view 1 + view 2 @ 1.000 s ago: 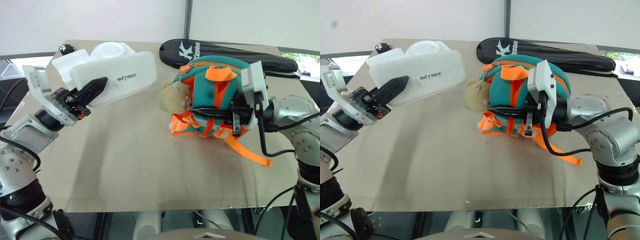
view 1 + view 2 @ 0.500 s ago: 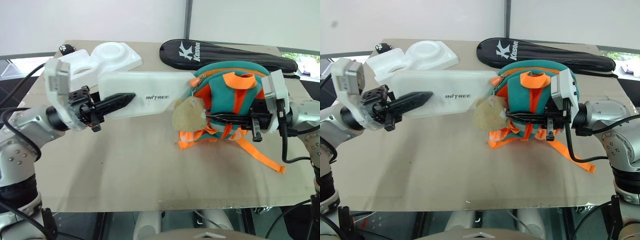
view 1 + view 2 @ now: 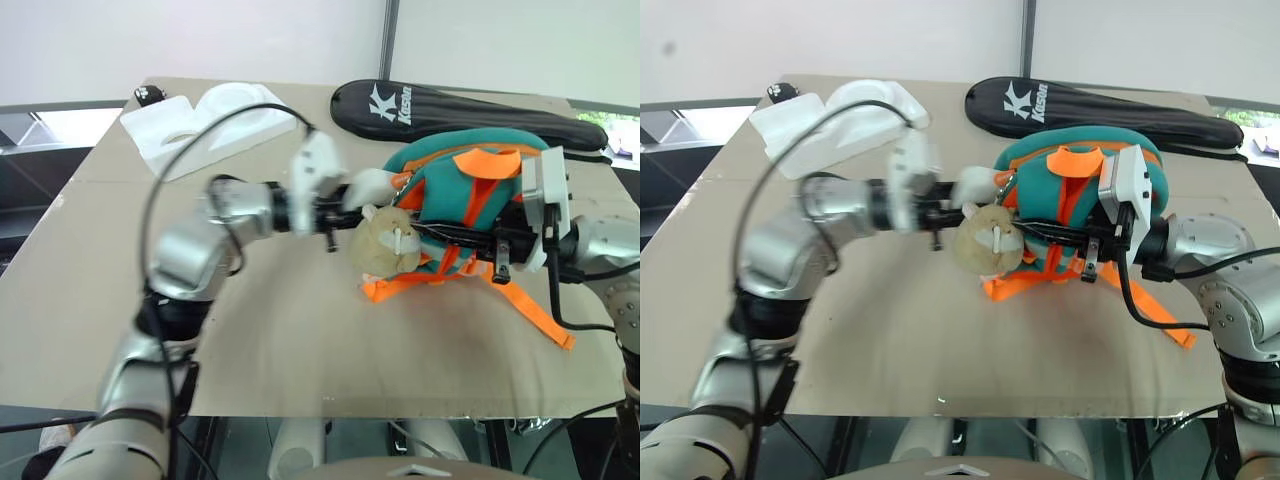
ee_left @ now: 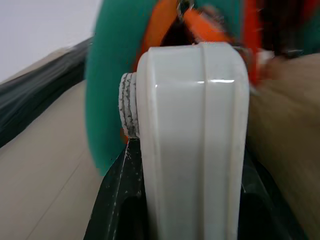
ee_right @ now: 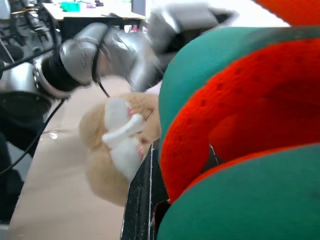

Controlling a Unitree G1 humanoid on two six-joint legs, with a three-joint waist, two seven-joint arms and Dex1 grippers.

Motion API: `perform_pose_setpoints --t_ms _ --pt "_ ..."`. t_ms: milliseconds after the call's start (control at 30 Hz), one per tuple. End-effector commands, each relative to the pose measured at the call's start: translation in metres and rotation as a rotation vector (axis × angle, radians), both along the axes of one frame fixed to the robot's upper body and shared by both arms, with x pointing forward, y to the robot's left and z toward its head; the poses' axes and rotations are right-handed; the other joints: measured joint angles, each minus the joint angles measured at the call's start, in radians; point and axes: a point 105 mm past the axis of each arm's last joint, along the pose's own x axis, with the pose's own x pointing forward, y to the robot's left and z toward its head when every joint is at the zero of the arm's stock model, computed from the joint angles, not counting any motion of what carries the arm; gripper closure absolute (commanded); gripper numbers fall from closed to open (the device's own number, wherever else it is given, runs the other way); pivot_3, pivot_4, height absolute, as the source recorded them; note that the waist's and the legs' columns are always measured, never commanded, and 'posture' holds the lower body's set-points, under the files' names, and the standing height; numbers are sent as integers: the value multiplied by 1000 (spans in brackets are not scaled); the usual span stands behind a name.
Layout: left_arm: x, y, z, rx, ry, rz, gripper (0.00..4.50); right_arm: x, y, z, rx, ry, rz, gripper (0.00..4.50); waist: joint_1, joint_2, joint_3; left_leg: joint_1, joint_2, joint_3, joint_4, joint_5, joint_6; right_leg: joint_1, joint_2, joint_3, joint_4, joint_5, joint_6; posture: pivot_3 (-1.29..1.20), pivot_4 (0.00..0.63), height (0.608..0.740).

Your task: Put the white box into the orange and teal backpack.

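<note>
The orange and teal backpack (image 3: 470,195) lies right of the table's middle, with its tan plush toy (image 3: 384,241) hanging at the front. My left arm reaches across to it, and my left gripper (image 3: 340,207) is shut on the white box (image 3: 372,184). In the left wrist view the white box (image 4: 192,140) stands between the black fingers (image 4: 117,200), its far end at the backpack's orange-lined opening (image 4: 165,30). My right gripper (image 3: 430,233) is shut on the backpack's fabric from the right side.
A white moulded foam tray (image 3: 215,115) lies at the back left. A long black racket cover (image 3: 460,108) lies along the back edge, behind the backpack. An orange strap (image 3: 535,315) trails toward the table's right front.
My left arm has swung to the right with the white box, bringing the box's far end from the table's left side to the backpack's opening. My right gripper has kept its hold.
</note>
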Motion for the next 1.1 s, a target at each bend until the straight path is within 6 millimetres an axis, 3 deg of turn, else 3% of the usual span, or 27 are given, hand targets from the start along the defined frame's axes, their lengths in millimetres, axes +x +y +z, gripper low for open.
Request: perform_pose_setpoints --t_ms 33,67,167,233,267,300,400,567,733,867,967,1000,1033,1100 --pt "7 -7 -10 26 0 11 3479 -3 -3 11 18 -63 -42 4474 -12 0 0 0 0 0 0 0 0 0 0 1 0 0 0 0 150 740" --pt "5 -7 -15 40 10 -10 2482 -1 -4 9 14 -62 -67 4500 -21 1 0 1 0 1 0 0 0 0 1 2 0 0 0 0 150 740" --pt "0 5 0 -87 54 -26 1172 6 -10 4 -3 -63 -131 4500 -31 2 0 2 2 -2 -2 0 0 -1 3 2 1 0 0 0 150 740" --pt "-2 29 10 -175 141 3 149 10 -14 1 -11 -57 -166 4500 -34 2 0 1 2 -3 -3 0 0 -1 3 1 1 0 0 0 150 740" --pt "-1 42 13 -213 174 30 33 12 -15 0 -17 -55 -183 4500 -35 2 0 1 2 -3 -3 0 0 -1 3 1 1 0 0 0 150 740" --pt "-4 65 18 -287 274 53 33 17 -17 -3 -24 -54 -207 4500 -37 2 0 2 2 -3 -3 0 0 -1 3 1 1 0 0 0 150 740" --pt "-18 98 25 -398 461 54 33 23 -20 -8 -36 -49 -237 4500 -43 2 0 2 3 -3 -2 0 0 -1 3 1 2 0 0 0 150 740" --pt "-53 115 36 -489 655 -34 33 27 -18 -9 -32 -46 -231 4500 -22 2 0 0 1 -4 -1 0 0 0 -1 -3 2 0 0 0 150 740" --pt "-56 98 32 -520 729 -36 33 26 -15 -6 -26 -47 -216 4500 -17 2 1 1 -1 -6 0 0 0 1 -2 -4 2 0 0 0 150 740" --pt "-52 59 11 -504 806 -35 33 24 -11 -3 -32 -52 -208 4500 -16 2 0 2 -1 -7 0 0 0 2 -1 -4 3 0 0 0 150 740" --pt "-48 42 -2 -449 817 -9 33 23 -10 -2 -38 -53 -210 4500 -18 2 0 1 -1 -7 0 0 0 2 -1 -3 3 0 0 0 150 740" --pt "-45 40 -4 -451 818 3 555 23 -10 -2 -39 -53 -212 4500 -19 2 0 1 -1 -7 0 0 0 2 -1 -3 3 0 0 0 150 740" --pt "-44 39 -4 -459 819 2 772 23 -10 -2 -39 -54 -214 4500 -19 2 0 2 -2 -7 0 0 0 2 -1 -3 3 0 0 0 150 740" --pt "-44 38 3 -490 807 -27 1837 23 -10 -1 -37 -55 -223 4500 -19 2 0 2 -2 -7 0 0 0 2 -1 -3 3 0 0 0 150 740"
